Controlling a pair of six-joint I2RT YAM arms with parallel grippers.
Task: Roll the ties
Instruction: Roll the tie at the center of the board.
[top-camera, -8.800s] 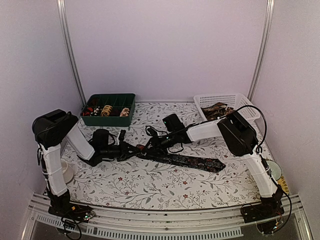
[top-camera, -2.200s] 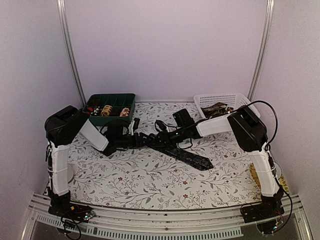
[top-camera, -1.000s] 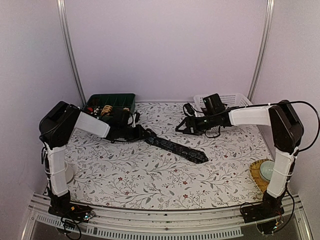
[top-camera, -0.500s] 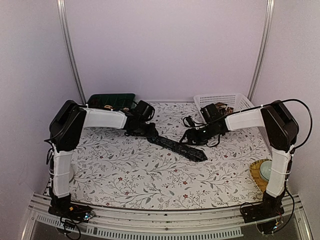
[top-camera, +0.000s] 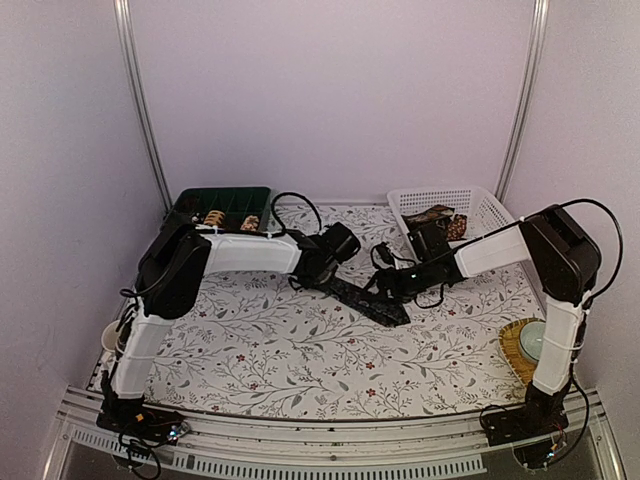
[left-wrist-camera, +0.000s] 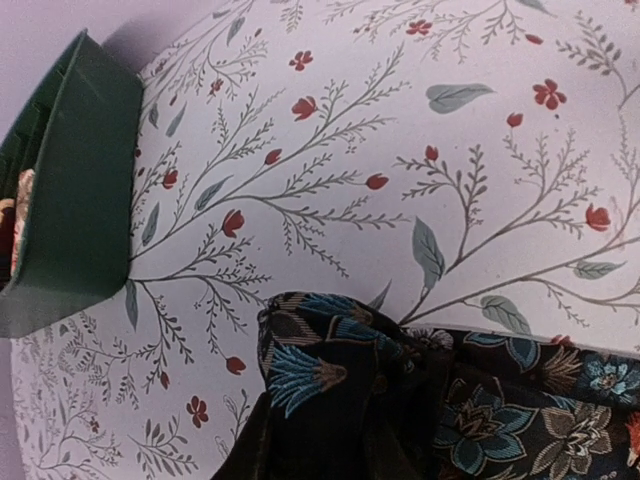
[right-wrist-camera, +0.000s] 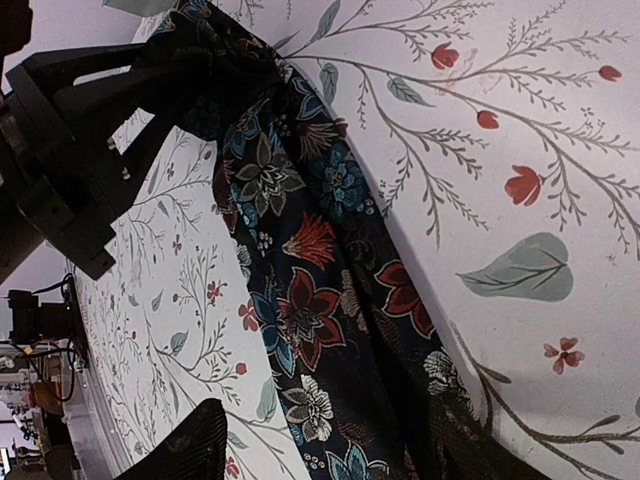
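We pinch the floral tie (right-wrist-camera: 310, 290) in our left gripper (top-camera: 322, 275). Our right gripper (top-camera: 386, 287) stands wide across it.

Nothing readable in my views: no text, labels, brands or numbers on the tie (right-wrist-camera: 320, 290), green tray (left-wrist-camera: 70, 200), white basket (top-camera: 482, 202) or floral surface (top-camera: 300, 350).
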